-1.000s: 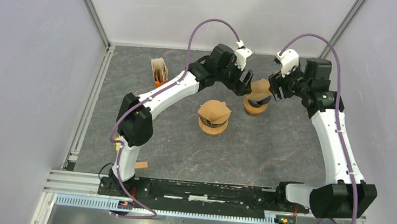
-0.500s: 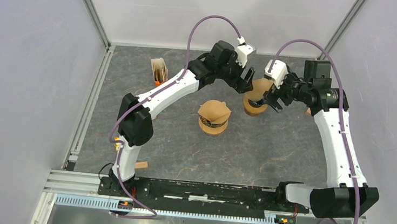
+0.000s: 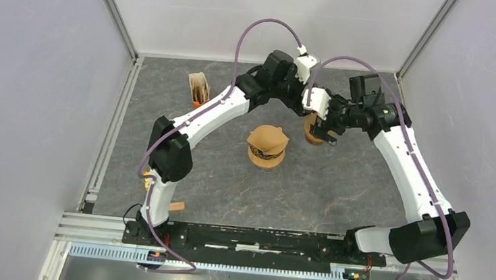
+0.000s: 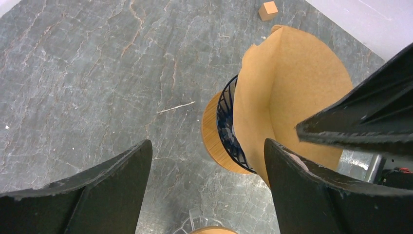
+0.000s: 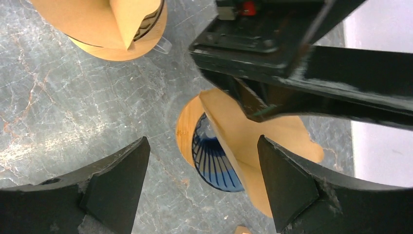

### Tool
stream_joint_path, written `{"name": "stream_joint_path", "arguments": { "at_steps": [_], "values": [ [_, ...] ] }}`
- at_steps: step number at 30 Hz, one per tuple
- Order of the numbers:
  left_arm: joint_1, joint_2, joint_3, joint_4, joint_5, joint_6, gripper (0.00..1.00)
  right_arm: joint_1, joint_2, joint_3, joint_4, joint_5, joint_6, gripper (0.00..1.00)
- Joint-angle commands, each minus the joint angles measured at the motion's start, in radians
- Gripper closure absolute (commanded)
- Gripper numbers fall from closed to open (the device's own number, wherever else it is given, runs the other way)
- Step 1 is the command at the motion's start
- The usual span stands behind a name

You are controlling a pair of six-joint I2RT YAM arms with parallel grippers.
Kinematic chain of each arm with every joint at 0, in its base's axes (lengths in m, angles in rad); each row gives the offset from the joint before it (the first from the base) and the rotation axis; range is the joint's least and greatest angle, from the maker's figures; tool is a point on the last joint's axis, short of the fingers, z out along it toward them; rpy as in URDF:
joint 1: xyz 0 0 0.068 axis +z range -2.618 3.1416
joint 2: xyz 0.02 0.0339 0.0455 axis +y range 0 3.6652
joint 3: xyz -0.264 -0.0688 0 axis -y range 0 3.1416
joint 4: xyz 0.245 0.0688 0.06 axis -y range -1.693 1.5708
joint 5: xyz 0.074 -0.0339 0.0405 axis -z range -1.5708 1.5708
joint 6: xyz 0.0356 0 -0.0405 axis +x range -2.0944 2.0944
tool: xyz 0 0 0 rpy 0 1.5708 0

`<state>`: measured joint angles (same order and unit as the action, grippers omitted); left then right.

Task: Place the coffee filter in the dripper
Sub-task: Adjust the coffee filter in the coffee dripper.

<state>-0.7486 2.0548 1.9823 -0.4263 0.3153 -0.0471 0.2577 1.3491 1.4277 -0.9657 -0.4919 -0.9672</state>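
The coffee filter is plain tan paper; the dripper has blue-black wire ribs and a light wood-coloured ring. My fingers are matte black, and the table is grey, veined white and rust.

The coffee filter is a tan paper cone, opened out. It sits in the dripper, its upper edge rising well above the rim, with a small pointed tab at the top. The dripper is a dark blue wire basket on a round wooden base. It stands upright on the grey marbled worktop, in the far part, right of centre.
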Motion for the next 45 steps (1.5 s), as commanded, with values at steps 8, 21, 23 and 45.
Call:
{"name": "stream_joint_path", "arguments": {
  "at_steps": [8,21,23,45],
  "values": [
    [-0.006,0.021,0.07,-0.003,-0.001,0.024,0.09,0.022,0.022,-0.114,0.009,0.029,-0.042,0.17],
    [-0.006,0.03,0.052,-0.003,-0.01,0.037,0.09,0.031,0.072,-0.156,0.018,-0.001,-0.046,0.22],
    [-0.006,0.031,0.046,-0.003,-0.008,0.039,0.09,0.03,0.079,-0.159,0.023,-0.002,-0.047,0.22],
    [-0.005,0.007,0.025,-0.006,-0.016,0.098,0.06,0.03,0.124,-0.116,0.011,0.031,-0.033,0.22]
  ]
}}
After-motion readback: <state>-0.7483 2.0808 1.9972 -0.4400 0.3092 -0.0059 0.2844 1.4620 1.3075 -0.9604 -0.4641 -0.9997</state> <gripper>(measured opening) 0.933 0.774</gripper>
